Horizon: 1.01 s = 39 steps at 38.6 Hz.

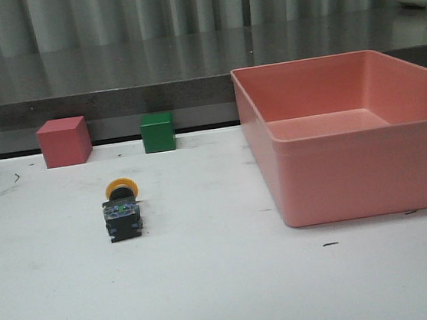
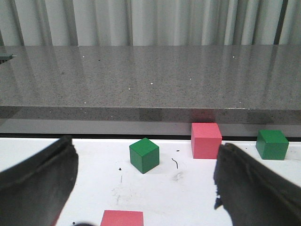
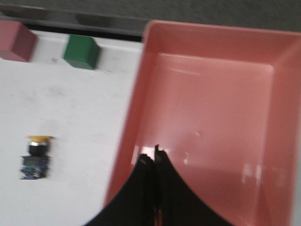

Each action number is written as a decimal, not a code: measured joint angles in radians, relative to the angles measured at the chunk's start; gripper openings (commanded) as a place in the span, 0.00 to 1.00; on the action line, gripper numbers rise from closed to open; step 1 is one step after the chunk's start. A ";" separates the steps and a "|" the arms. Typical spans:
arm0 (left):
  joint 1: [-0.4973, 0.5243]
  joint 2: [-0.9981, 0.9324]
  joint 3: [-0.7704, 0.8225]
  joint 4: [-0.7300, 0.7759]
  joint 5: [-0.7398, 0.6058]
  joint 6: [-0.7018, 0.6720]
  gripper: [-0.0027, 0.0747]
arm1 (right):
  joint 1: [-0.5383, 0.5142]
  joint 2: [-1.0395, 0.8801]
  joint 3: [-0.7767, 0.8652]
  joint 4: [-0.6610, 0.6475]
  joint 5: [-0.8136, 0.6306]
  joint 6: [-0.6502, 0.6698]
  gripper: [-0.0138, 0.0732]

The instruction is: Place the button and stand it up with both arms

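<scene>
While no arm shows in the front view, the button (image 1: 122, 208) lies on its side on the white table (image 1: 212, 284), yellow cap toward the far edge, left of the pink bin (image 1: 355, 182), with a pink cube (image 1: 64, 141) and a green cube (image 1: 157, 132) beyond it. Seen from the left wrist, the left gripper (image 2: 143, 181) has its fingers (image 2: 35, 181) spread wide and holds nothing. Seen from the right wrist, the right gripper (image 3: 154, 162) hangs over the bin's near-left wall with its tips pressed together and empty, the button well apart to its left
</scene>
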<state>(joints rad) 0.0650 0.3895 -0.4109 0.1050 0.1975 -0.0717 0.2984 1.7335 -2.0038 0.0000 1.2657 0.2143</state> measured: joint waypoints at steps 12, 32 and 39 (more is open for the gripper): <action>0.000 0.000 0.000 0.000 0.000 0.000 0.76 | -0.226 -0.243 0.429 -0.006 -0.002 -0.063 0.08; 0.000 0.000 0.000 0.000 0.000 0.000 0.76 | -0.236 -0.890 1.198 -0.038 -0.565 -0.070 0.08; 0.000 0.000 0.000 0.000 0.000 0.000 0.76 | -0.236 -1.176 1.439 -0.050 -0.750 -0.071 0.08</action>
<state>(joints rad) 0.0650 0.3895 -0.4109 0.1050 0.1975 -0.0717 0.0626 0.5575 -0.5646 -0.0501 0.5155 0.1431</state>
